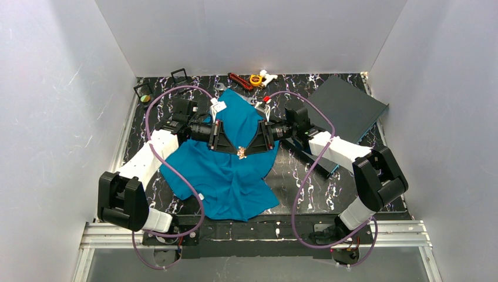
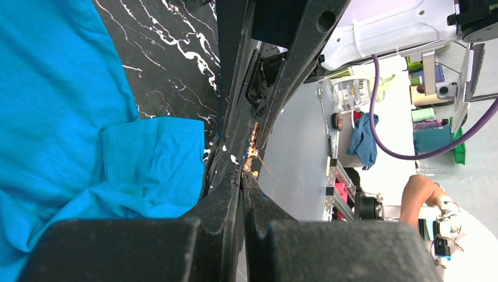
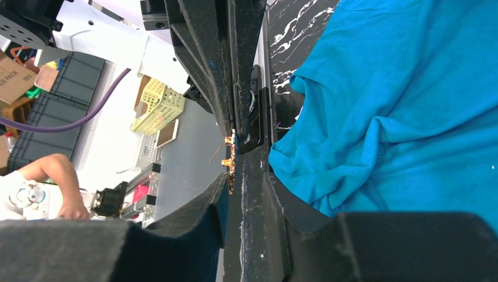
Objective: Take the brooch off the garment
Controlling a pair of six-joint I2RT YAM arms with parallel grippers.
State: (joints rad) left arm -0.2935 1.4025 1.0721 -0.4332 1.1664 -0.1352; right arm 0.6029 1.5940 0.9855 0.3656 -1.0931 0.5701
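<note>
Obs., left to right.

- **Left pincer** (image 1: 233,148): reached in from the left over the teal T-shirt (image 1: 229,182) and was drawn narrow. In its wrist view the fingers (image 2: 226,197) met at the tips on the small gold brooch (image 2: 252,154). Read as clamped on the brooch.
- **Brooch:** in the top view it sat at mid-shirt, right between the two pincer tips and held well above the cloth. It was clear of the fabric. A thin stem stuck out sideways from it in both wrist views, possibly the pin sprung open.
- **Right pincer** (image 1: 250,148): came in from the right, also narrow, and was closing on the same brooch from the opposite side.
- **Surroundings:** the T-shirt lay rumpled on the black marbled tabletop (image 1: 282,167). A dark grey board (image 1: 346,106) lay at far right, well apart and not involved.

Judgement, step in hand: passing the brooch in mid-air from the left pincer to the right.

- **Method:** keep the left pincer firm on the brooch body until the right one has closed on it, then open the left.
- **Risk, grip:** the piece is small and hard, so it could slip or twist between four fingertips if the two pulls disagree.
</note>
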